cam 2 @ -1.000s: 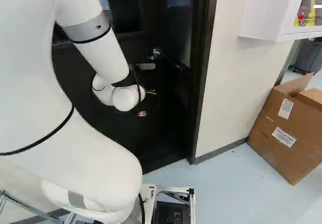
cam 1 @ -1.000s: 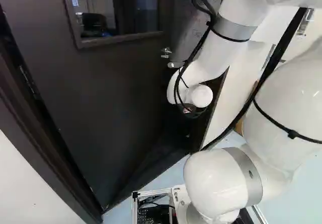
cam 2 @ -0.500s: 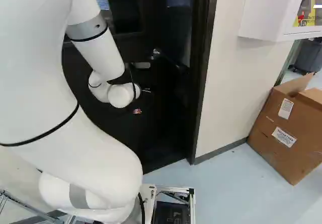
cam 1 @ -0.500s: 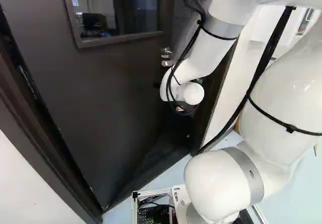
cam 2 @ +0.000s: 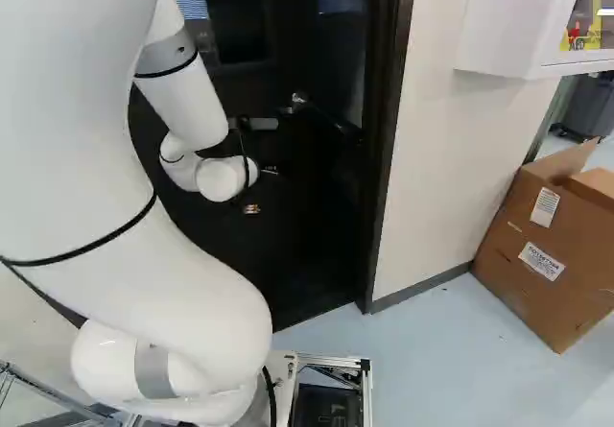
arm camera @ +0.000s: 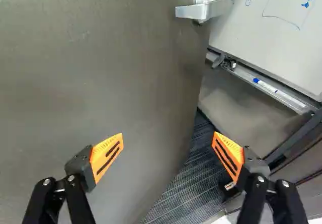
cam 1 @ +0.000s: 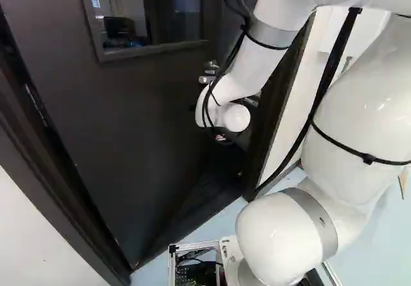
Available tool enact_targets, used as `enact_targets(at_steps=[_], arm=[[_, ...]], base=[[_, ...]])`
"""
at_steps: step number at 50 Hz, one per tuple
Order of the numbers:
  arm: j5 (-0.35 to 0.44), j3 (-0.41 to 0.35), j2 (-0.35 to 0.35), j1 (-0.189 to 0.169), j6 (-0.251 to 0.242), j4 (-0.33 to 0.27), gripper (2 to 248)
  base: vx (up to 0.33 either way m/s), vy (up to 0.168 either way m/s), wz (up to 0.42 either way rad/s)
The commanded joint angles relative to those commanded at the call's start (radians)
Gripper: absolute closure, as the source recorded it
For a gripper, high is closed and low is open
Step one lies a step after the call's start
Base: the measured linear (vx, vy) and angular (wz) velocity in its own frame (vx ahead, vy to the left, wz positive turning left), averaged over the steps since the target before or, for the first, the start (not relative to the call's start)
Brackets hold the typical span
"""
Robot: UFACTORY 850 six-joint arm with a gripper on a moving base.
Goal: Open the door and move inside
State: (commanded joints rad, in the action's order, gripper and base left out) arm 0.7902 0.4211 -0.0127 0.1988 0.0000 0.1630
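We're in an office-type bldg, maybe a lab: whiteboard [arm camera: 276, 32] w/ marker [arm camera: 266, 86], dark ribbed carpet [arm camera: 176, 199] beyond door [arm camera: 100, 83], wall cabinet [cam 2: 499, 24].

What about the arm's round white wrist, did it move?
Yes: in the left base view, the wrist has moved left, away from the door frame at its right.

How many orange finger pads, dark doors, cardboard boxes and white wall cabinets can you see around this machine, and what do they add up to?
Orange finger pads: 2
Dark door: 1
Cardboard box: 1
White wall cabinet: 1
Total: 5
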Motion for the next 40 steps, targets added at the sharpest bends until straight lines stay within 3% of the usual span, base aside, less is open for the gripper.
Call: enact_targets(at_steps=[40], arm=[[0.000, 0.082, -0.078, 0.126, 0.000, 0.052, 3]], base=[[0.000, 0.000, 0.000]])
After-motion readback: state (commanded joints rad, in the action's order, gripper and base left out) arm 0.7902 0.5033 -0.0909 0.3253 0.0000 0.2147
